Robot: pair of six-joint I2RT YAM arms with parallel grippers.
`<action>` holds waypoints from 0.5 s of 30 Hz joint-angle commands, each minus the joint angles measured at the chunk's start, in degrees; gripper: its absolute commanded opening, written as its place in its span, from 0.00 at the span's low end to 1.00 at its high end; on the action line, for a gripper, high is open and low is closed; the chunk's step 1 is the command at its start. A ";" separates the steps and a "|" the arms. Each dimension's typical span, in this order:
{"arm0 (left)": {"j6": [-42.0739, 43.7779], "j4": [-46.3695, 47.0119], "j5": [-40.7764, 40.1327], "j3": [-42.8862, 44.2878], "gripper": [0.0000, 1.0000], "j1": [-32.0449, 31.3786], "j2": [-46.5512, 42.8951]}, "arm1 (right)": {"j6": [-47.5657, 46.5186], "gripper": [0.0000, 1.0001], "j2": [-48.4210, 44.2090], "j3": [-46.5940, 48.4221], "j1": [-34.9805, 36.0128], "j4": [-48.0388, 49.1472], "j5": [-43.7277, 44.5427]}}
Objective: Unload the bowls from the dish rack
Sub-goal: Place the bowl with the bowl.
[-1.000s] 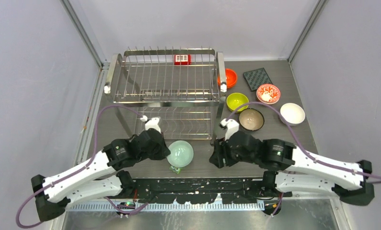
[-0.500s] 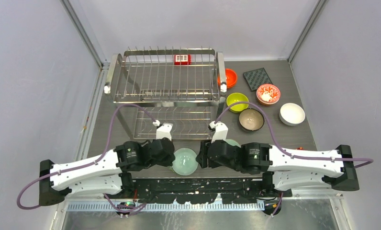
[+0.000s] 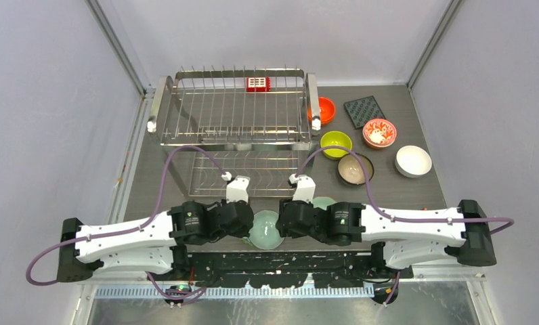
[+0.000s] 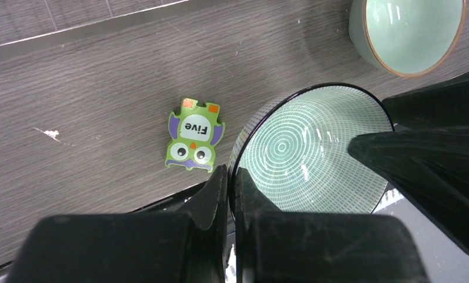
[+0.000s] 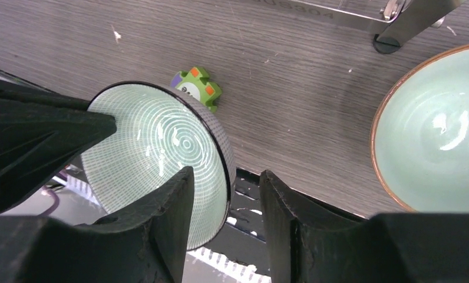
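Both arms lie low along the near edge of the worktop (image 4: 102,76), the left arm (image 3: 124,237) and the right arm (image 3: 416,227) reaching inward so that the wrists face each other. The left pincer (image 4: 231,177) is pinched tight on the rim of a ringed bowl (image 4: 303,153). The right pincer (image 5: 227,174) has its jaws apart, astride the opposite rim.
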 commanded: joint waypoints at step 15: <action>-5.02 4.36 -3.88 0.92 0.00 -2.42 -2.43 | 1.27 0.04 5.71 2.99 0.52 -1.27 1.41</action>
